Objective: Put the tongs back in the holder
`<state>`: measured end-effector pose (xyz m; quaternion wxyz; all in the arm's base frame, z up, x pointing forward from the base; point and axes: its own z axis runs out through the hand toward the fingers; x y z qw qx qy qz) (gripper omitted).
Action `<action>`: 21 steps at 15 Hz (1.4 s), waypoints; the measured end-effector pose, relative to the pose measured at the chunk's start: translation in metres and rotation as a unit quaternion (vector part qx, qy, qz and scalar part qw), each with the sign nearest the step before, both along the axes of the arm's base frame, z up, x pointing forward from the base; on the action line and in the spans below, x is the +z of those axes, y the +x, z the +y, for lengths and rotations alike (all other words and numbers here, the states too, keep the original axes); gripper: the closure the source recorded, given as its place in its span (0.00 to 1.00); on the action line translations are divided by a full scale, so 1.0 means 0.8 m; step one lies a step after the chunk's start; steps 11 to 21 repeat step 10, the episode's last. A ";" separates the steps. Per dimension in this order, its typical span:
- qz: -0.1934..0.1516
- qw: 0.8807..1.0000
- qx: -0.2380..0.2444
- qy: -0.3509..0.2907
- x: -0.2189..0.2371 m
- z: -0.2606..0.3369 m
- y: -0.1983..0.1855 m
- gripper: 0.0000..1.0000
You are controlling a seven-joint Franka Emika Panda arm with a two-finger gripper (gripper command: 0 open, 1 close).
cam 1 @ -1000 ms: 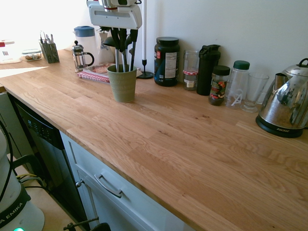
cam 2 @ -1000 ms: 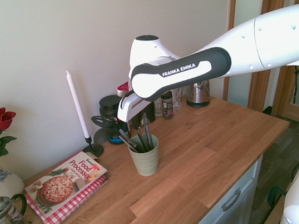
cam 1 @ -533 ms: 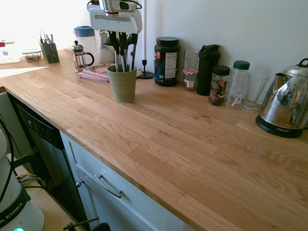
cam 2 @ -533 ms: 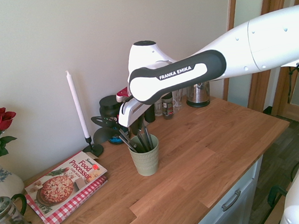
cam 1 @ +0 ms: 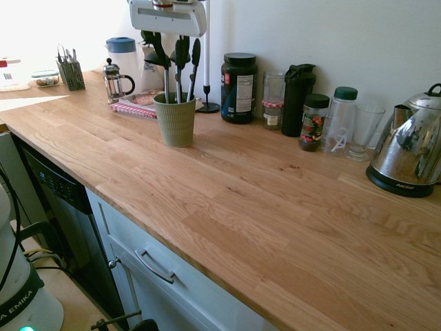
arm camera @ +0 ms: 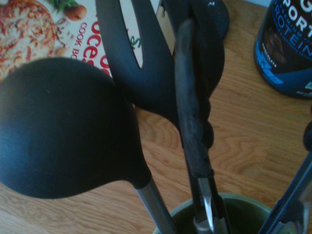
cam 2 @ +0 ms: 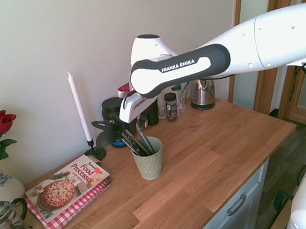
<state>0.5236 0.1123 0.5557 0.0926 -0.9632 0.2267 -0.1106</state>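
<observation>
The olive-green ribbed holder (cam 1: 174,121) stands on the wooden counter (cam 1: 275,200) and holds several utensils. The tongs (cam 1: 187,69) stand in it with their two black oval tips up and spread a little apart, beside a black ladle (cam 1: 154,49). My gripper (cam 1: 173,38) is down among the utensil tops, open, with nothing in it. From the other side the gripper (cam 2: 139,120) sits just over the holder (cam 2: 148,161). In the wrist view the ladle head (arm camera: 63,126), a dark tong arm (arm camera: 191,126) and the holder's rim (arm camera: 243,202) fill the picture.
A cookbook (cam 2: 67,186) and a candle (cam 2: 77,109) lie behind the holder. A French press (cam 1: 116,79) and a cutlery caddy (cam 1: 70,72) stand further along. A protein tub (cam 1: 238,87), bottles, jars, a glass and a kettle (cam 1: 408,148) line the wall.
The gripper stayed among the utensil tops and began to open. The tongs stayed in the holder and their tips have spread apart.
</observation>
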 end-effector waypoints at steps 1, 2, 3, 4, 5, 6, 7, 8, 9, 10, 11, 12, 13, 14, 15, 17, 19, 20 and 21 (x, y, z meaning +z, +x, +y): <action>0.003 1.000 -0.012 -0.003 0.017 -0.007 -0.005 0.00; 0.010 0.999 -0.036 -0.015 0.033 -0.021 -0.011 0.00; 0.023 0.997 -0.065 -0.031 0.041 -0.041 -0.017 0.00; 0.041 0.994 -0.092 -0.043 0.042 -0.065 -0.024 0.00; 0.059 0.990 -0.113 -0.052 0.038 -0.090 -0.030 0.00; 0.073 0.987 -0.130 -0.055 0.027 -0.115 -0.037 0.00; 0.088 0.984 -0.144 -0.054 0.010 -0.137 -0.044 0.00; 0.103 0.981 -0.152 -0.054 -0.007 -0.157 -0.056 0.00; 0.118 0.979 -0.158 -0.053 -0.026 -0.171 -0.071 0.00; 0.128 0.977 -0.162 -0.054 -0.043 -0.179 -0.089 0.00; 0.128 0.977 -0.162 -0.054 -0.043 -0.179 -0.089 0.00; 0.128 0.977 -0.162 -0.054 -0.043 -0.179 -0.089 0.00; 0.128 0.977 -0.162 -0.054 -0.043 -0.179 -0.089 0.00; 0.128 0.977 -0.162 -0.054 -0.043 -0.179 -0.089 0.00; 0.128 0.977 -0.162 -0.054 -0.043 -0.179 -0.089 0.00; 0.128 0.977 -0.162 -0.054 -0.043 -0.179 -0.089 0.00; 0.128 0.977 -0.162 -0.054 -0.043 -0.179 -0.089 0.00; 0.128 0.977 -0.162 -0.054 -0.043 -0.179 -0.089 0.00; 0.128 0.977 -0.162 -0.054 -0.043 -0.179 -0.089 0.00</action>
